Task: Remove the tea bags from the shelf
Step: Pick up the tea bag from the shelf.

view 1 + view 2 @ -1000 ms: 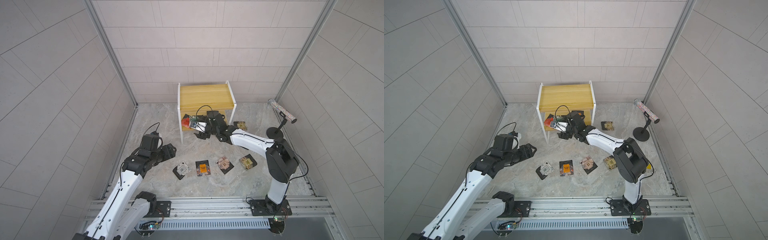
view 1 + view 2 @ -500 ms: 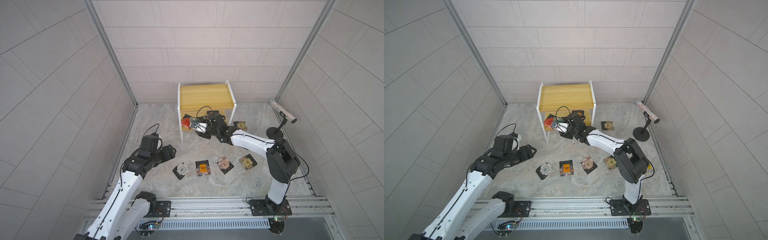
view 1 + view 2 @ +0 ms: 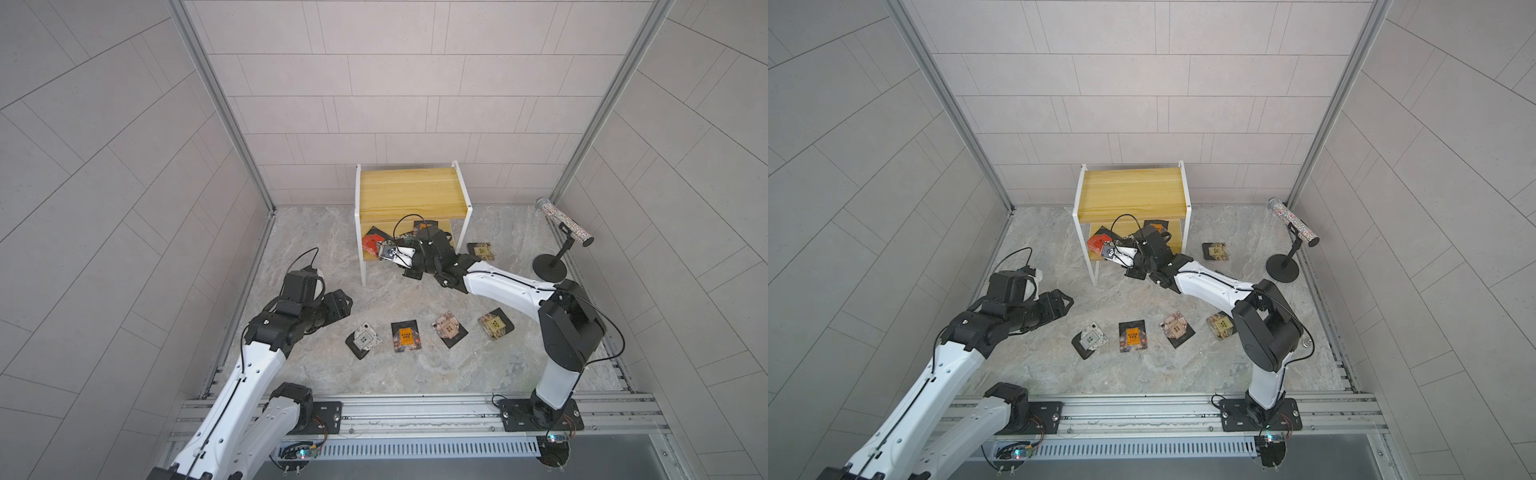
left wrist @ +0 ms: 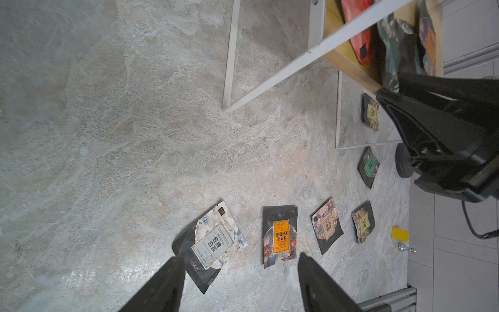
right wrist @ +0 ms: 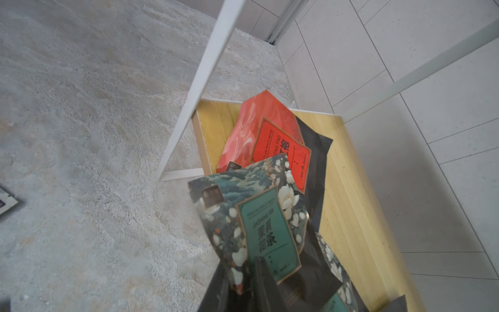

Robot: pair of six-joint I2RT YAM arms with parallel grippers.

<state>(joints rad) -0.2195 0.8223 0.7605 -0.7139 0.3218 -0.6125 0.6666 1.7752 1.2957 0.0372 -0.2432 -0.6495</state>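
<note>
Several tea bags (image 3: 405, 336) on marbled floor (image 3: 457, 374)

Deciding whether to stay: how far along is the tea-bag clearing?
Done: six bags lie on the floor. In hand: the right gripper pinches the green bag at the shelf; left gripper open, empty. Left: the red bag and orange bag, at least.

The small two-tier shelf of yellowish wooden boards in a thin white metal frame (image 3: 409, 195) stands upright against the back wall. On its lower board a red-labelled flat sachet (image 5: 270, 140) lies under a green-labelled floral sachet (image 5: 259, 216), which tilts upward. An orange-labelled sachet (image 3: 424, 226) sits further back. A row of four black-edged sachets (image 3: 406, 336) lies flat on the marbled floor (image 3: 316, 249), and a fifth sachet (image 3: 481, 251) lies beside the shelf.
</note>
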